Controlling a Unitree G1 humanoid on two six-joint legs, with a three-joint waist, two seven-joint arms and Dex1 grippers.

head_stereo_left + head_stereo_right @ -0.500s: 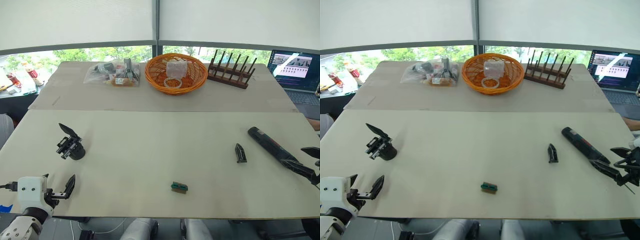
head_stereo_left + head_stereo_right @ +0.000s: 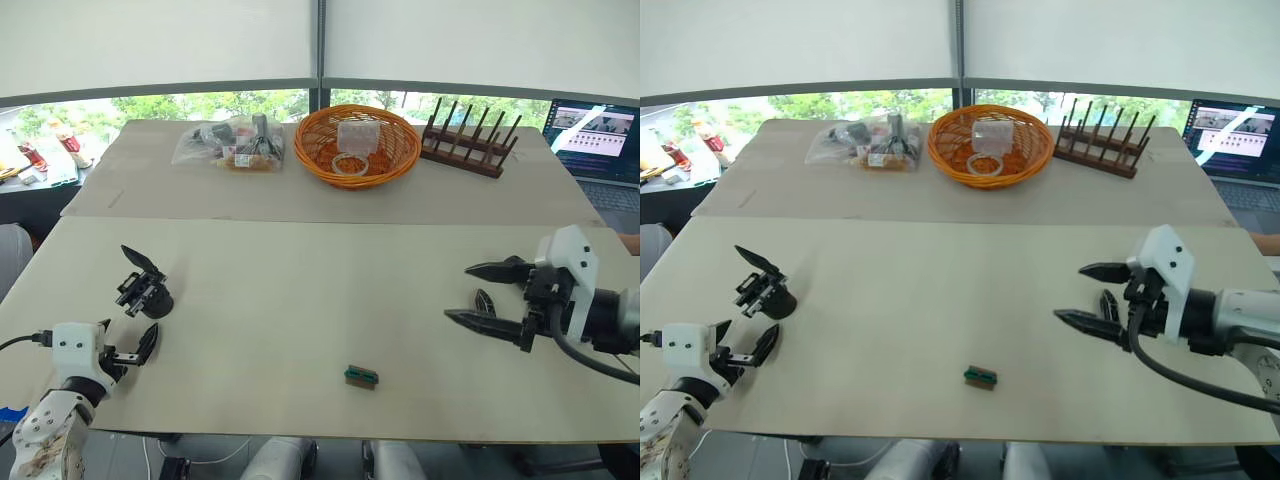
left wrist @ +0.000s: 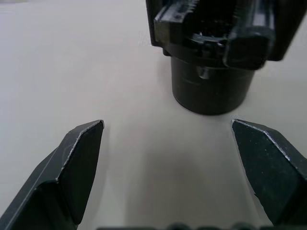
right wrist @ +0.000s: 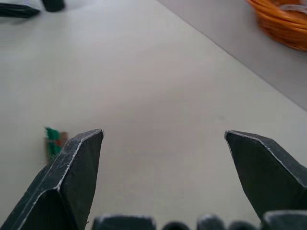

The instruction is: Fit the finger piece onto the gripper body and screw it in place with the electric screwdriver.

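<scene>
Two pale tables butt together: near table (image 2: 300, 320) w/ seam to the far table (image 2: 330, 200) behind it. On near table: the gripper body (image 2: 145, 288) stands at robot's left, round base down; small green-and-brown block (image 2: 360, 376) lies near front edge, about mid; the finger piece (image 2: 486, 302) lies flat at right, partly hidden. On far table: clear plastic bag of bits (image 2: 228, 146) at left, orange wicker basket (image 2: 357, 150) in middle, wooden peg rack (image 2: 472, 149) just right of it.
</scene>
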